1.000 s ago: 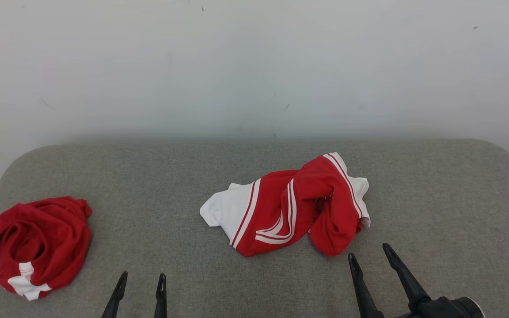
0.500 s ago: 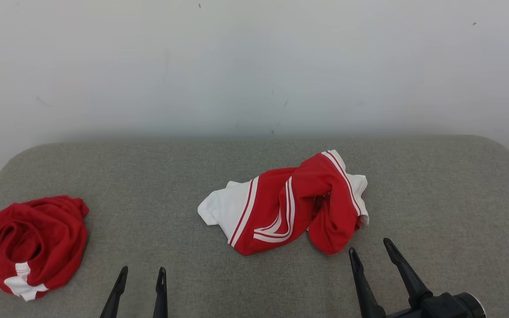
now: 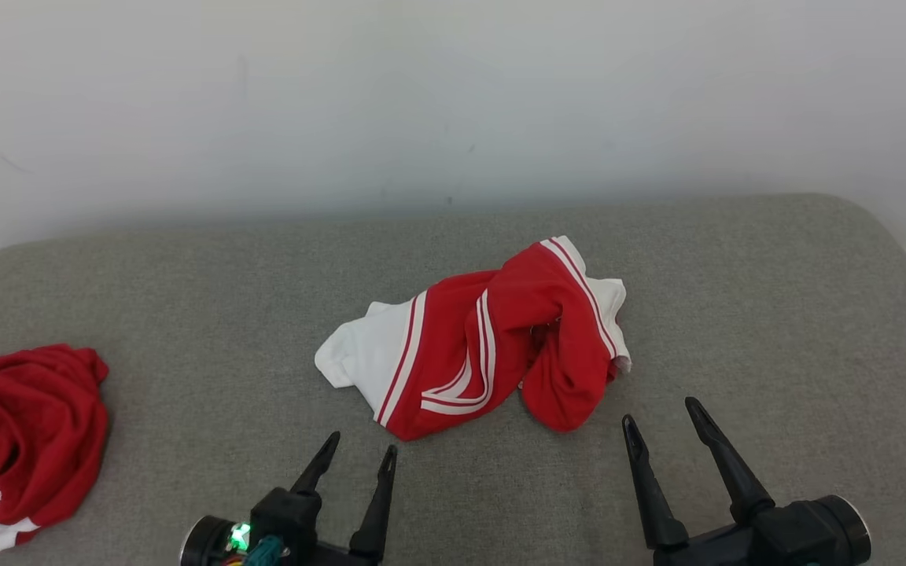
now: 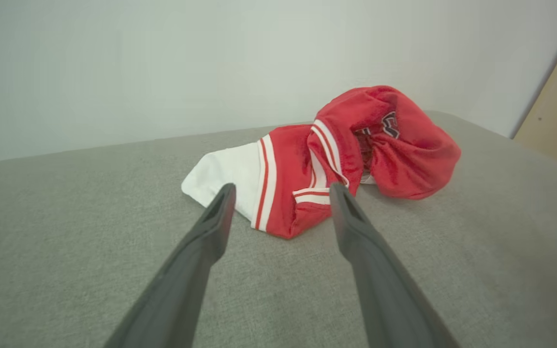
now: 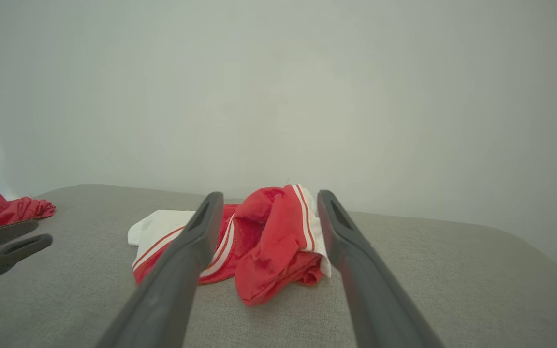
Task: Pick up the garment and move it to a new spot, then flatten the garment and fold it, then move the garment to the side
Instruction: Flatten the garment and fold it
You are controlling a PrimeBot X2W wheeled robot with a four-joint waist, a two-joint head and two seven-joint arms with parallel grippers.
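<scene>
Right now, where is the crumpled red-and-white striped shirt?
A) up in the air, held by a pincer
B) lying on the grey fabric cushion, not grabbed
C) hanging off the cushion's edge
B: the crumpled red-and-white striped shirt lies on the grey fabric cushion, and the left pincer and right pincer are both open, holding nothing.

The garment (image 3: pixel 492 346) is red with a white panel and white stripes. The second garment (image 3: pixel 20 424), red too, white trim. Flecked grey desk (image 3: pixel 736 314), off-white wall (image 3: pixel 453 94), black left end effector (image 3: pixel 363 441), black right end effector (image 3: pixel 659 410).
</scene>
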